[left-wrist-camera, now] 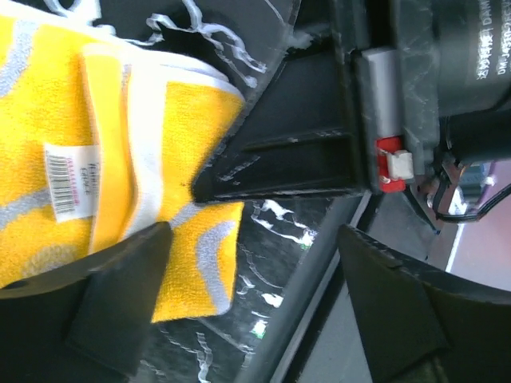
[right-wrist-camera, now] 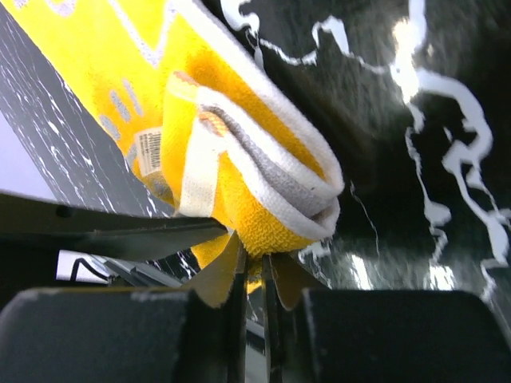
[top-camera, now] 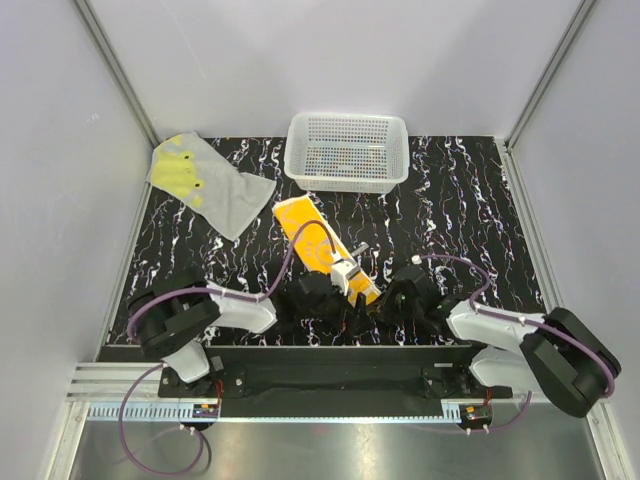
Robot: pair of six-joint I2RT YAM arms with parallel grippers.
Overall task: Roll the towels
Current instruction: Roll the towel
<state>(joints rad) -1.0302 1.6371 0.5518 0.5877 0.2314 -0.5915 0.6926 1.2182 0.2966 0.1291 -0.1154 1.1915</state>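
Towels lie on the black marbled bench (top-camera: pixel 470 210), both outside the white perforated basket (top-camera: pixel 347 181) that stands at its far edge. We see the grey towel (top-camera: pixel 215 190) spread flat to the basket's left. The orange towel (top-camera: pixel 310 240) runs as a folded strip from just before the basket toward the arms, its near end curled over. The right gripper (right-wrist-camera: pixel 255 263) is pinched on that curled end. The left gripper (left-wrist-camera: pixel 254 239) stands wide apart, one finger (left-wrist-camera: pixel 120 295) overlapping the orange towel's edge.
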